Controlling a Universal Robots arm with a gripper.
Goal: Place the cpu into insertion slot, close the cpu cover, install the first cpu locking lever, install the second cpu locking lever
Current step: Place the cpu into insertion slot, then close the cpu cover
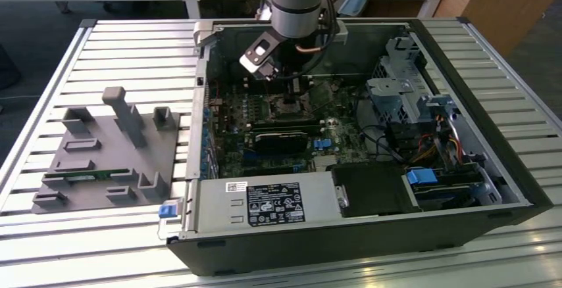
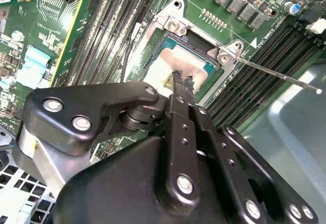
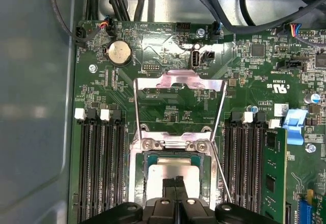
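The cpu, a pale silvery square, lies flat in the insertion slot, whose metal rim frames it; the second wrist view shows the cpu in the slot too. My gripper is nearly shut, its black fingertips a narrow gap apart and resting on or just above the chip's face, with nothing seen between them. The cpu cover stands open, swung back from its hinge. A thin locking lever sticks out free beside the socket. In the exterior view the gripper reaches down into the open computer case.
Memory slots flank the socket on both sides. A coin battery and cables lie beyond the cover. In the case sit a power supply and a drive cage. A grey fixture block rests on the slatted table.
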